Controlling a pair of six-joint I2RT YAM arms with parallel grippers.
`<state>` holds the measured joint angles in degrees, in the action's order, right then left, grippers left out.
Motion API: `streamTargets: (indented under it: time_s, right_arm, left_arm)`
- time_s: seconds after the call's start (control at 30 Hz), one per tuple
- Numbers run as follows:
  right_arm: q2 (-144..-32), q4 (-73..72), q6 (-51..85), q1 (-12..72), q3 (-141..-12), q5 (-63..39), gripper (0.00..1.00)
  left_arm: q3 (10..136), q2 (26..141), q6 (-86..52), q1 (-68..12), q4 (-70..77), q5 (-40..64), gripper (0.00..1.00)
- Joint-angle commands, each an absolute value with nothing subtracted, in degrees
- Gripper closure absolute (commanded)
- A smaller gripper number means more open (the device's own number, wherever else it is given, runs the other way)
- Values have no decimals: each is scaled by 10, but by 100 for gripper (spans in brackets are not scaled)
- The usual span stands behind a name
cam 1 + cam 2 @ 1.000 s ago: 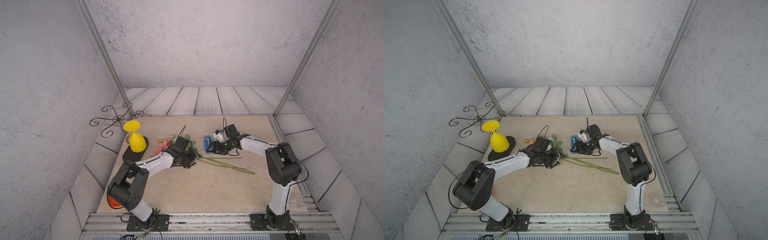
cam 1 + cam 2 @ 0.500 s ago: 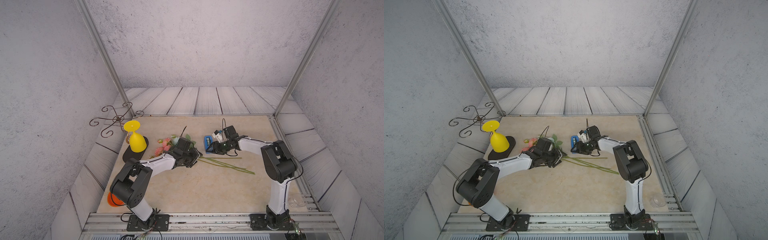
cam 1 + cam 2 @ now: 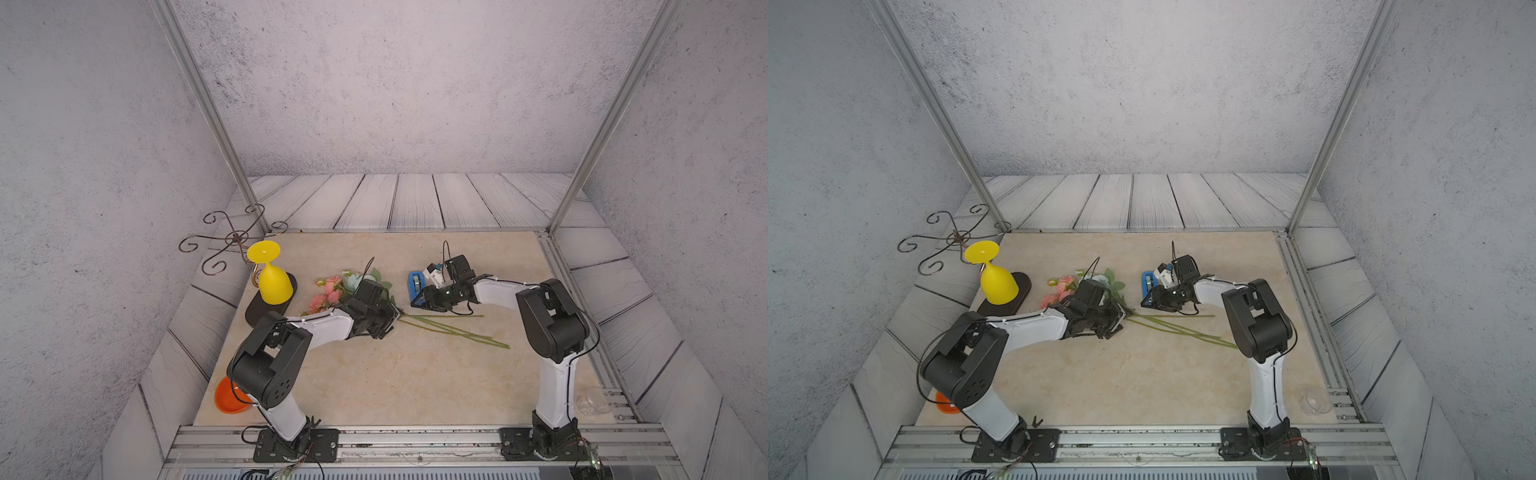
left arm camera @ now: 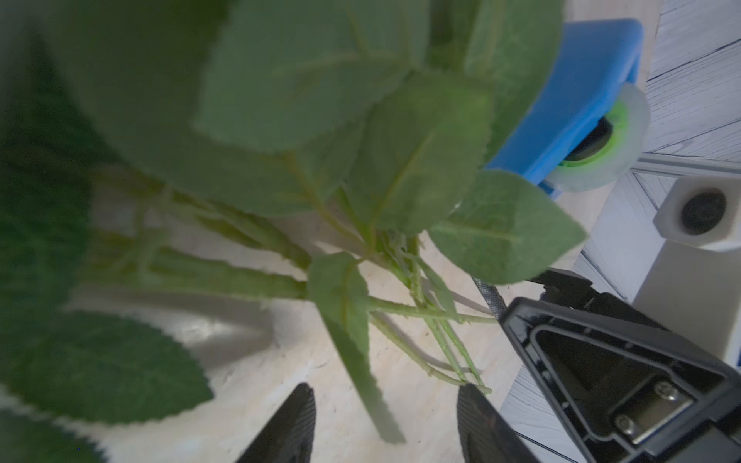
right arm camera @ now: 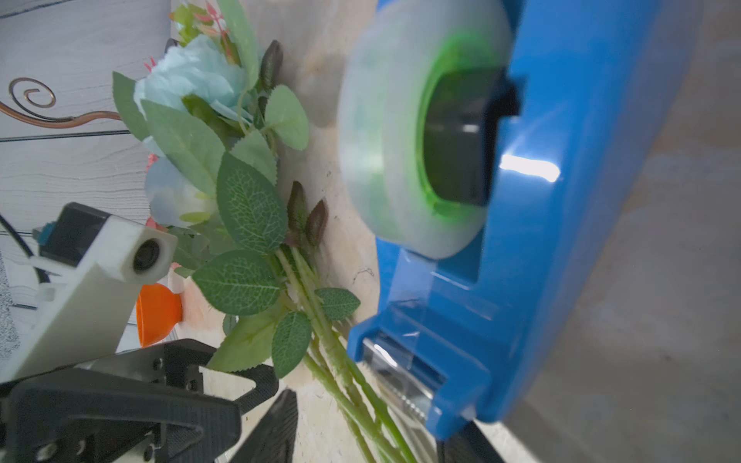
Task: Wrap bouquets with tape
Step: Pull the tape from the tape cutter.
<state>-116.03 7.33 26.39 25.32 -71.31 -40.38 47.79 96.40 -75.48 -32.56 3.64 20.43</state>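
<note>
The bouquet (image 3: 332, 291) lies flat on the tan table, with pink and pale blue blooms at the left and long green stems (image 3: 457, 330) running right; it also shows in a top view (image 3: 1064, 286). My left gripper (image 3: 390, 322) (image 3: 1119, 318) sits low over the stems just below the leaves. It is open (image 4: 385, 421), and the leafy stems lie loose in front of its fingers. The tape is a pale roll (image 5: 385, 140) in a blue dispenser (image 5: 561, 240) (image 3: 415, 284) standing behind the stems. My right gripper (image 3: 419, 300) (image 5: 369, 437) is open at the cutter end, with the stems (image 5: 341, 360) beyond its fingers.
An upturned yellow goblet (image 3: 272, 278) stands on a dark oval tray (image 3: 266, 311) at the left. A curly metal stand (image 3: 232, 239) is behind it. An orange bowl (image 3: 230, 397) lies by the left arm's base, and a clear cup (image 3: 592, 403) by the right rail.
The right gripper's jaws have narrowed at the dispenser's cutter end. Both arms' elbows have shifted a little inward. The bouquet and dispenser lie where they were.
</note>
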Motion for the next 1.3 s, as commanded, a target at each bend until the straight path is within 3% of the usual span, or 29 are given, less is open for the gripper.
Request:
streamTargets:
  time_s: [0.0,0.23,0.4,0.7,0.9,0.97,1.27]
  right_arm:
    - [-1175,65,261,251,-701,-394,45]
    - [-1187,55,257,250,-708,-404,46]
    - [-1196,41,262,250,-714,-415,56]
    - [-1186,28,262,249,-706,-409,66]
    - [-1178,27,263,249,-702,-405,81]
    - [-1176,26,264,249,-701,-406,96]
    - [-1160,59,246,250,-706,-407,100]
  left_arm:
    - [477,972,-751,-329,43,193,40]
    - [480,980,-749,-330,44,192,40]
    - [481,992,-750,-330,50,194,40]
    - [485,993,-743,-330,40,194,40]
    - [491,993,-739,-330,34,195,40]
    - [498,991,-733,-330,22,194,40]
    - [673,982,-565,-324,-153,190,41]
